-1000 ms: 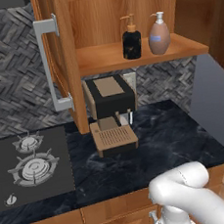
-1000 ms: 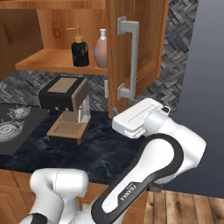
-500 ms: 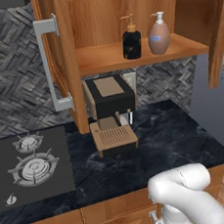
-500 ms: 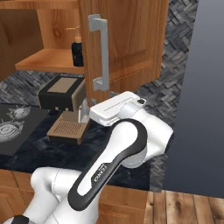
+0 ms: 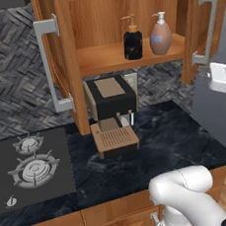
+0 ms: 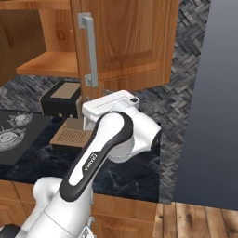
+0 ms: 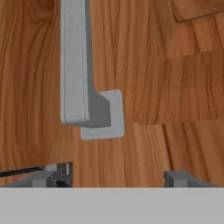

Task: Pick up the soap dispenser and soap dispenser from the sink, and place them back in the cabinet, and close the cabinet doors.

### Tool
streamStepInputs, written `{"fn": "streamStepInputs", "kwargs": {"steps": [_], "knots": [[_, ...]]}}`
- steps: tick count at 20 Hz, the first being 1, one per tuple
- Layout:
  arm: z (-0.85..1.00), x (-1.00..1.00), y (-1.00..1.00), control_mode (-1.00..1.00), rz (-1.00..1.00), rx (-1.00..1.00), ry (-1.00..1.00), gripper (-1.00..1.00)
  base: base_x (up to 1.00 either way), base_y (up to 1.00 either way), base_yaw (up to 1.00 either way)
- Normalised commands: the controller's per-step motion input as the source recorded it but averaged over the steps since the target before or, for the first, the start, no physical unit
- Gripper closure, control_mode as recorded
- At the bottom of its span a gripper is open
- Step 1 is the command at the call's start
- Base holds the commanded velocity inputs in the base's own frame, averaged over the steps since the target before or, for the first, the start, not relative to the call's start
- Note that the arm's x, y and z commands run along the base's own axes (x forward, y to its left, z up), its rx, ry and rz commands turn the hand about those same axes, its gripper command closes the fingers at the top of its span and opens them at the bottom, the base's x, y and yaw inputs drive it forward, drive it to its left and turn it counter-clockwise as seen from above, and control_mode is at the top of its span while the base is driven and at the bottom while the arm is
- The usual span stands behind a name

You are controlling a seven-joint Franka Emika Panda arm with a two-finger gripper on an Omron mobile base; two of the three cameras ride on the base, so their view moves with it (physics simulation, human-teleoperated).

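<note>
Door handle [image 7: 78, 65] runs upright; pincer [image 7: 113, 177] seemingly open.

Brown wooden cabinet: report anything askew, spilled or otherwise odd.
Nothing spilled or damaged. The black squarish soap dispenser and peach egg-shaped soap dispenser stand upright on the cabinet shelf. Both tall panel doors are ajar: the left door wide open, the right door partly swung in, with the open gripper near its grey bar handle.

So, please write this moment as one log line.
dispensers: on cabinet shelf | right door: partly closed | left door: open | fingers: open, at right door
</note>
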Motion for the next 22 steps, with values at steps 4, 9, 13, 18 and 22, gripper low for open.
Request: {"fn": "streamStepInputs", "kwargs": {"steps": [4,9,13,18,22], "knots": [[0.0,0.43,0.35,-1.0,-0.09,0.0,0.0,-1.0,0.0,0.0,0.0],[0.02,0.38,0.36,-1.0,-0.11,0.0,0.0,-1.0,0.0,0.0,0.0],[0.07,0.38,0.37,-1.0,-0.12,0.0,0.0,-1.0,0.0,0.0,0.0],[0.07,0.35,0.3,-1.0,-0.11,0.0,0.0,-1.0,0.0,0.0,0.0],[0.06,0.35,0.23,-1.0,-0.1,0.0,0.0,-1.0,0.0,0.0,0.0]]}}
